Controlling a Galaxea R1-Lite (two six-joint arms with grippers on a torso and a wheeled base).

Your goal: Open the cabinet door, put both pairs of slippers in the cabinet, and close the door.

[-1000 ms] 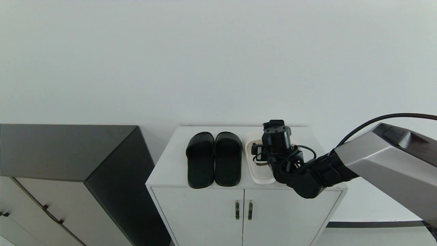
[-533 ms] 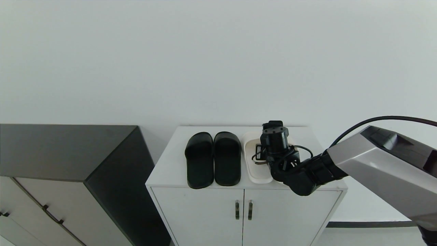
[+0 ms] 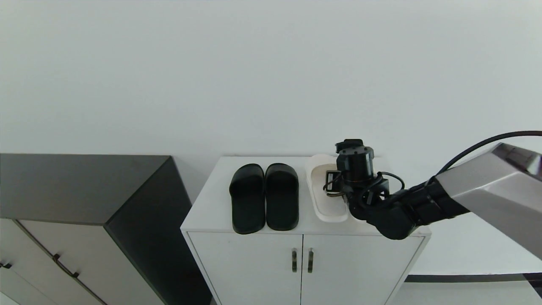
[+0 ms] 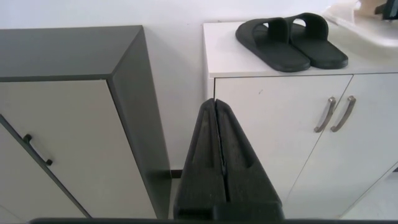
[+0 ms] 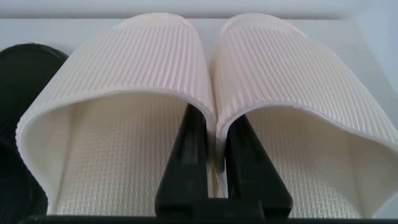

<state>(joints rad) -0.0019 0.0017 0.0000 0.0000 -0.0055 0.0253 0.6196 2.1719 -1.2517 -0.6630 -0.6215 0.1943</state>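
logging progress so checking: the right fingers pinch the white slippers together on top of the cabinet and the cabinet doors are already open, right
Not quite: the head view shows the cabinet doors shut, not open. The rest holds: the right gripper pinches the white slippers together on top of the cabinet.

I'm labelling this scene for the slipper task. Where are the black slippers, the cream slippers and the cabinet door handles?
black slippers (image 3: 248, 214): head view, footbed of the pair's left slipper.
cream slippers (image 5: 130, 62): right wrist view, ribbed strap of one slipper.
cabinet door handles (image 3: 294, 259): head view, bar of the left handle.
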